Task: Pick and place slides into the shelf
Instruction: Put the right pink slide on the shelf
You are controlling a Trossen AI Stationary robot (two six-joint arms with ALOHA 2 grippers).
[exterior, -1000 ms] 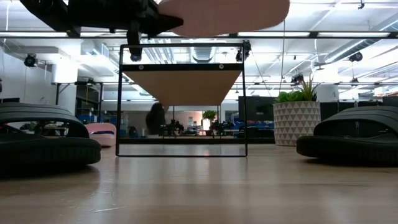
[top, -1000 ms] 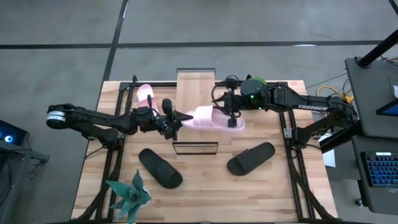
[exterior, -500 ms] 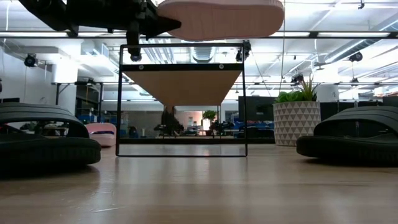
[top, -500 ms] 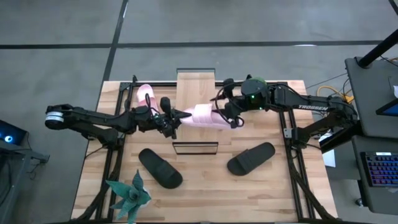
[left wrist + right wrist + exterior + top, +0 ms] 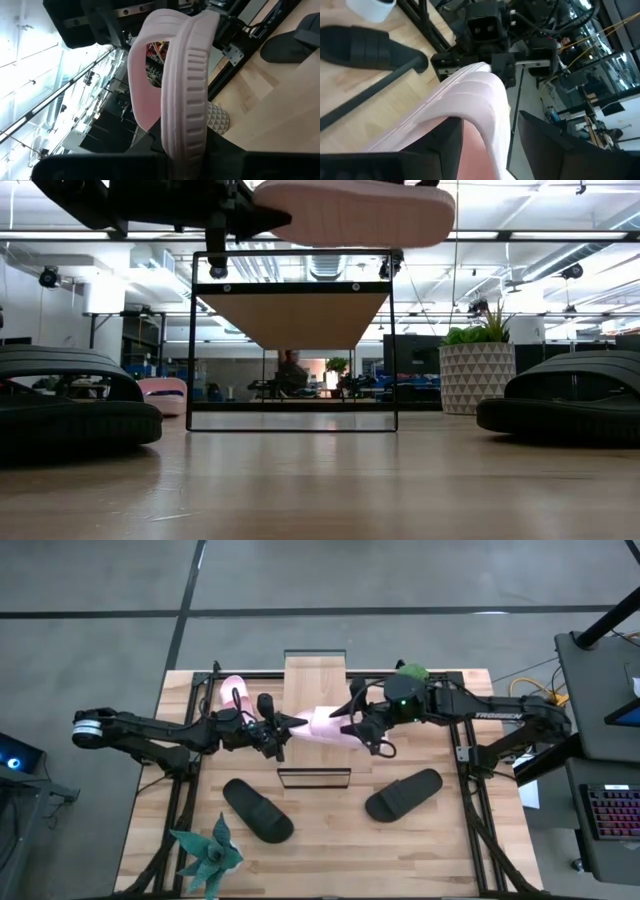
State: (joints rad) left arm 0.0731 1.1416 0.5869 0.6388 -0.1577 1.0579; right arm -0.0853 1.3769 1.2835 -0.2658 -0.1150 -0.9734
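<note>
Pink slide (image 5: 325, 724) shifted left over shelf (image 5: 314, 674), clamped by left claw (image 5: 283, 726), right claw (image 5: 350, 718) open around it

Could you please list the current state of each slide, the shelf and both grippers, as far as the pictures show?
Held pink slide: lifted above the shelf, gripped at its left end.
Second pink slide: lying on the table left of the shelf.
Left black slide: lying on the table, untouched.
Right black slide: lying on the table, untouched.
Shelf: upright, nothing resting on it.
Left gripper: shut on the held pink slide.
Right gripper: partly open, closing on the held pink slide.
</note>
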